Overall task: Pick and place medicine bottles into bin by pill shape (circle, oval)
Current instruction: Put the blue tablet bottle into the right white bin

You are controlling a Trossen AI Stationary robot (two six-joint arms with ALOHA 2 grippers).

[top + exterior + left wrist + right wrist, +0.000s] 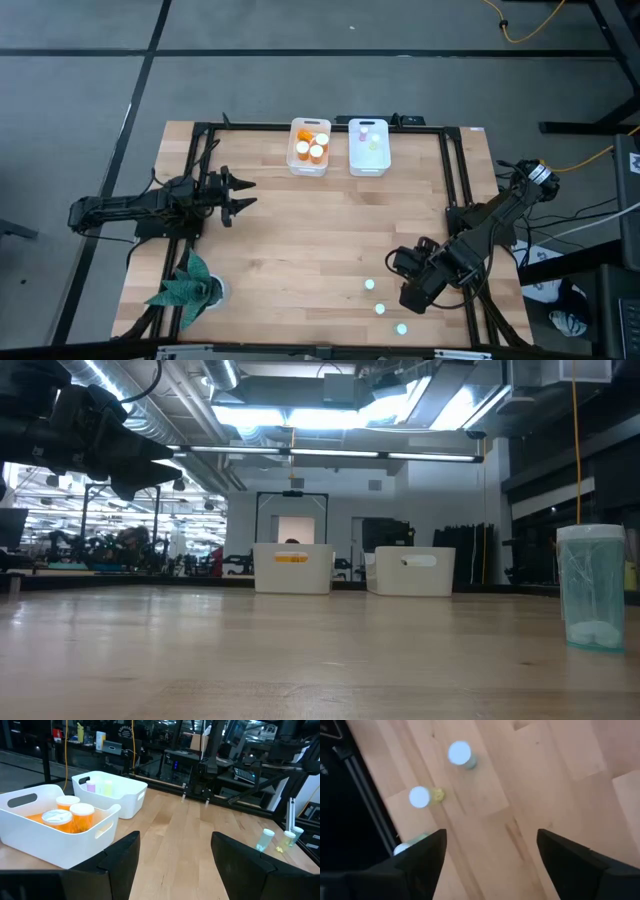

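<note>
Three small medicine bottles with white caps stand on the table near its right front corner. My right gripper hangs open above the table just to their right, pointing steeply down, with bare wood between its fingers. In its wrist view, two bottles show clear and a third is half hidden by a finger. At the far edge, the left bin holds orange bottles and the right bin holds small pale bottles. My left gripper waits open and level at the left.
A green leafy object sits at the near left corner. Black frame rails run along the table's sides and far edge. Bare wood lies between the bins and the loose bottles. One clear bottle looms close at the right of the low view.
</note>
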